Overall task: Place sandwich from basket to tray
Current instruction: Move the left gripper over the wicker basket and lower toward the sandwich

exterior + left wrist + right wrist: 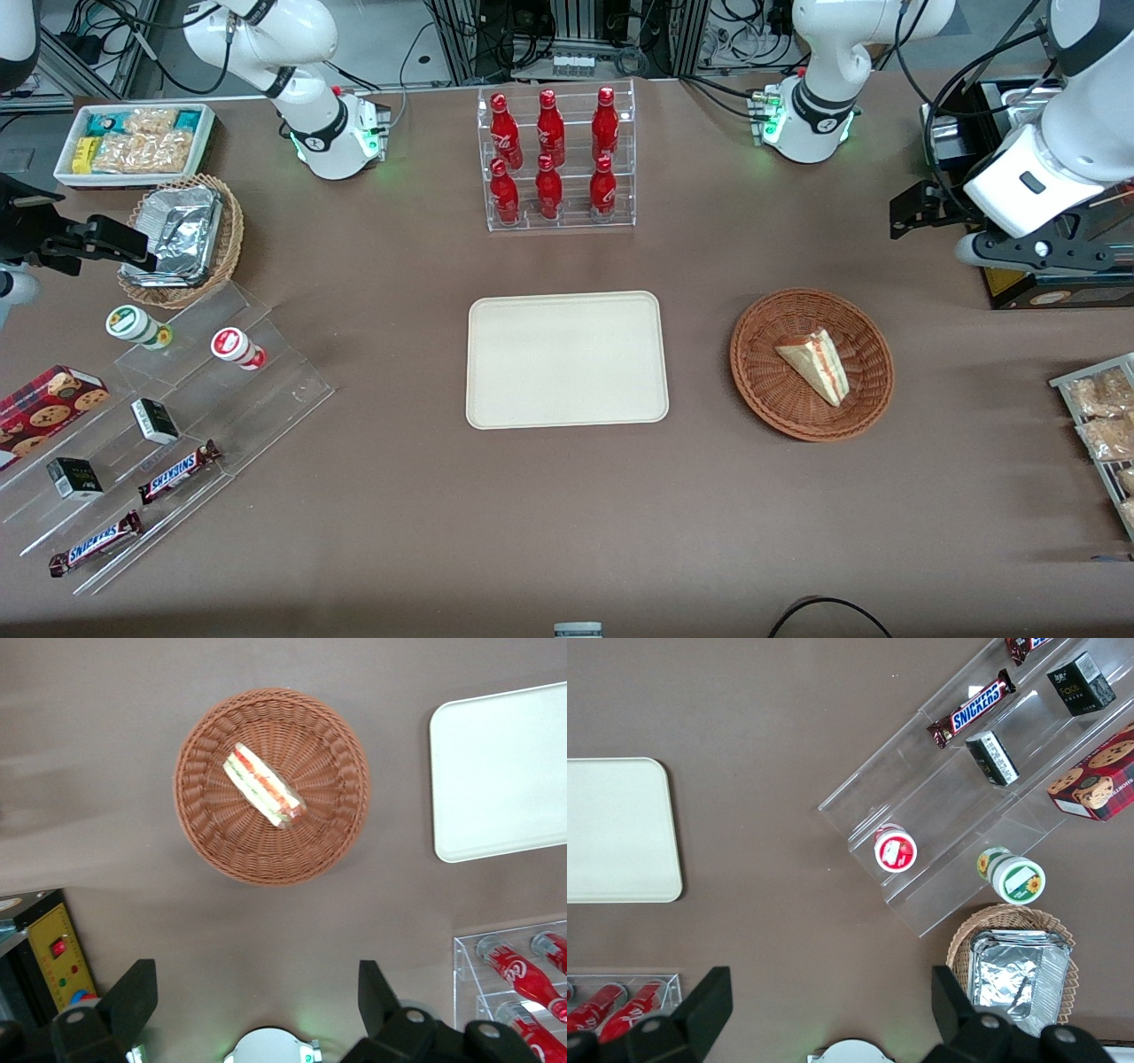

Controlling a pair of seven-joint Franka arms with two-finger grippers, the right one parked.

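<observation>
Brown table (354,496) carries everything. Tray (567,360) lies flat, bare, well apart from the gripper (1019,250) and lower than it, toward the parked arm's end. Basket (811,363) sits betw. tray and gripper, below the gripper and nearer the front cam than it. Sandwich (817,365) lies in the basket, on the woven floor, point toward the rim; not touched by the gripper.

Front view only: gripper hangs high above the table by a black box (1054,283) at the working arm's end, wrist bent so the white forearm slopes down to it; from there the fingers' spacing can't be read. Wrist view adds that: two dark fingers (133,997) stand wide apart w/ nothing betw. them, looking straight down on the basket (271,785) and the sandwich (263,785), whose red, orange and green filling edge faces up. Tray corner (500,771) shows beside the basket, and red bottles (523,974) in a clear rack, which the front view puts farther from its cam than the tray.
</observation>
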